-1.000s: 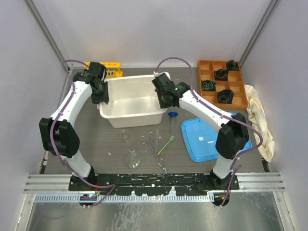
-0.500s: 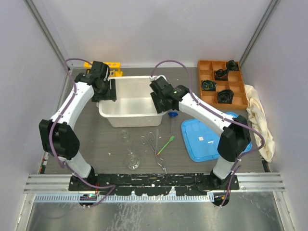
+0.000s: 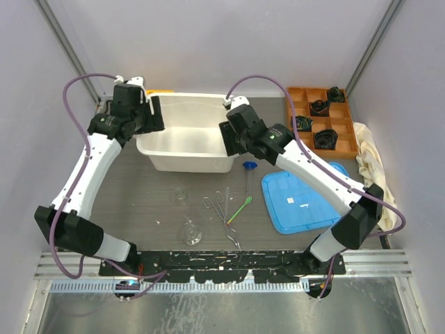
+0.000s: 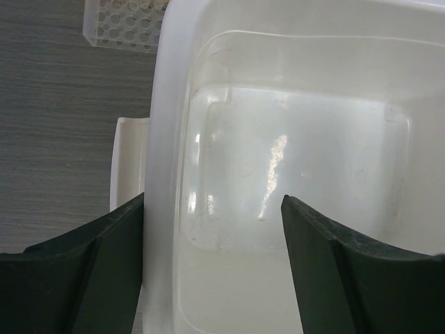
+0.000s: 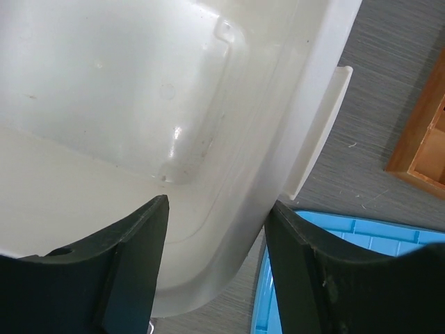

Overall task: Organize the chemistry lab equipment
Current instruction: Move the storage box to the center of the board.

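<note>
My left gripper is open astride the left rim of a white plastic bin; its outer finger lies against the rim. Over the bin's right wall my right gripper is open too, one finger inside and one outside. The bin holds nothing. In front of it lie two small glass flasks, metal tongs, a green spatula and a blue-based cylinder. A clear plastic rack stands behind the bin's left corner. A sliver of the yellow rack shows.
A blue lid lies flat to the right of the bin. At the back right stands an orange compartment tray with black objects. A cream cloth lies along the right wall.
Both grippers have opened on the bin's rims. The bin now hangs above the table, and both arms have risen with it.
</note>
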Controlling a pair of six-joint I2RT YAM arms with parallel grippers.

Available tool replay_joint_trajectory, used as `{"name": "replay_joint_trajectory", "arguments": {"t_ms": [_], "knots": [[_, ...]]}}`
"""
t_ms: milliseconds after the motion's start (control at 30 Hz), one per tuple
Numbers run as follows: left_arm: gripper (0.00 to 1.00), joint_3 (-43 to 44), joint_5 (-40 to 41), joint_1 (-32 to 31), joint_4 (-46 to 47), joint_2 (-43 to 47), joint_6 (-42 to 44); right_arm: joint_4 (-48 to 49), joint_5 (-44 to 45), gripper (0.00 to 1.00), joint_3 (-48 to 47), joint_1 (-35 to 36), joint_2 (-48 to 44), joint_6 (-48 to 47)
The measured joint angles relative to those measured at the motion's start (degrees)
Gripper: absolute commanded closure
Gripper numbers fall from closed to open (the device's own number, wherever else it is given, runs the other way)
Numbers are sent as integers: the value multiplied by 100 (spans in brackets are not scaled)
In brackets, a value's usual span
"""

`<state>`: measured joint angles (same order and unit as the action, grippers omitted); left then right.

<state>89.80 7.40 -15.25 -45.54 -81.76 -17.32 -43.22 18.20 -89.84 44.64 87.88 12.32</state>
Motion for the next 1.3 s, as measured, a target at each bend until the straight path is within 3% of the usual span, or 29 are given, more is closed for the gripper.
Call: {"name": "replay_joint_trajectory", "arguments": {"t_ms": [300,600,1300], "knots": [[29,-570,42,76,262,-680,11,-13,289,39,-181,-79,859,-98],[29,-588,184,111,282,-1075,-7,-66,485,38,-761,-221,1690,-278],[23,-415,367,63,118,-1325,-7,-7,402,26,-905,-289,1858,-129]]}}
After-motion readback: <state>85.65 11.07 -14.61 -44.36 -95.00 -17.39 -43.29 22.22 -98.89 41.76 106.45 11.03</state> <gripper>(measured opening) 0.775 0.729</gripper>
